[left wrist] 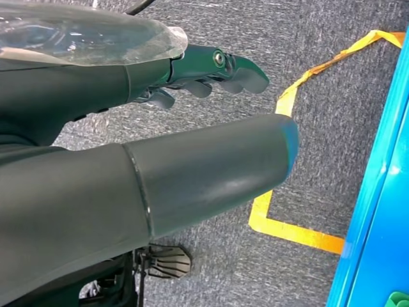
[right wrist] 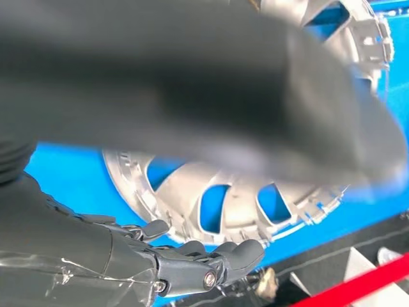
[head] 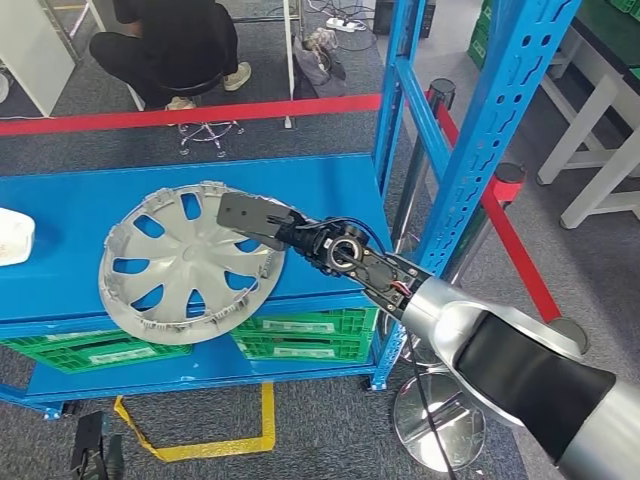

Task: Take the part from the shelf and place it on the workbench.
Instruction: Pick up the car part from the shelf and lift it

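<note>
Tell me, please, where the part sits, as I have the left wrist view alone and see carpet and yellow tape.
Observer: The silver wheel cover lies flat on the blue shelf, with its near rim overhanging the front edge.
Operator: Thank you. Is the right hand near it?
Observer: The right hand reaches over the cover's right side. In the right wrist view its thumb and fingers are apart, and I cannot tell whether they touch the rim.
Operator: Is anyone close by?
Observer: A person sits on a stool beyond the red line, behind the shelf.
</note>
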Motion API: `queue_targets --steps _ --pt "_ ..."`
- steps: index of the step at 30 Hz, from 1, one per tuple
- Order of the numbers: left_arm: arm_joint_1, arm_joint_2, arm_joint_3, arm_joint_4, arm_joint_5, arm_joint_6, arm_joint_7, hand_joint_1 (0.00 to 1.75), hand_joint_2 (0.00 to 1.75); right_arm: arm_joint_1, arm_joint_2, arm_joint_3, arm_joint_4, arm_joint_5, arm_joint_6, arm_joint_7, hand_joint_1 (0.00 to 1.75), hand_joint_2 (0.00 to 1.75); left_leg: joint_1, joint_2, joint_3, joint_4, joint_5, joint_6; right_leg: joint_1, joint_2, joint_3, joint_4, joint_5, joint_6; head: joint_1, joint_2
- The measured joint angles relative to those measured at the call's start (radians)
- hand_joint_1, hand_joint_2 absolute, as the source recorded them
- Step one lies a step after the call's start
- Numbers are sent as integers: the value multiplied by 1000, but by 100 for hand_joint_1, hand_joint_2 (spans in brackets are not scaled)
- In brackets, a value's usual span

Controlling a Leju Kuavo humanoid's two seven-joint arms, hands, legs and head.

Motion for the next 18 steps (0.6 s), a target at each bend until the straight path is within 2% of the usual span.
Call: queue_targets --steps 5,10,18 --pt "0 3 0 0 11 -2 2 0 0 16 -27 9 -84 8 11 92 0 175 0 0 0 0 0 0 0 0 0 0 0 0 0 0" --pt "0 4 -4 0 26 3 2 0 0 16 -61 38 -205 138 11 184 0 175 0 0 0 0 0 0 0 1 0 0 0 0 0 0" --pt "-7 4 -16 0 42 7 2 0 0 16 -71 125 -302 383 13 208 0 175 0 0 0 0 0 0 0 0 0 0 0 0 0 0"
